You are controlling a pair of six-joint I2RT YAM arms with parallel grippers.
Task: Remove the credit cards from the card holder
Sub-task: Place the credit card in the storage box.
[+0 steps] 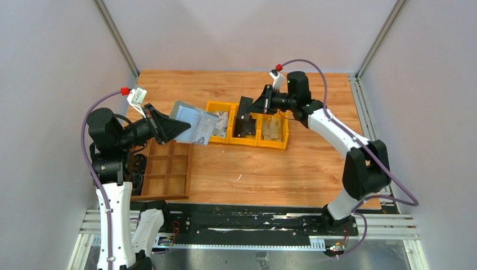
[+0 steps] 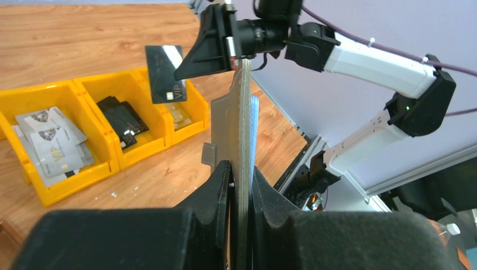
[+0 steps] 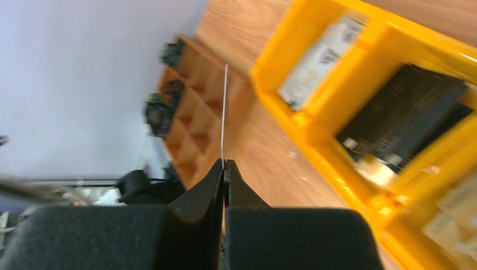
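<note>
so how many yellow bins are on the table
3, in a row mid-table: the left bin with light grey cards, the middle bin with a black item, the right bin with tan cards. None looks hidden.

A wooden table [image 1: 253,169] of orange-brown grain sits boxed in by plain, pale grey panels: the left wall [image 1: 50,56], the back wall [image 1: 247,28] and the right wall [image 1: 433,84]. Silver aluminium posts [image 1: 115,36] rise at the two far corners. A black plate [image 1: 242,216] and slotted metal rails [image 1: 388,228] run along the near edge under even, soft light.
</note>
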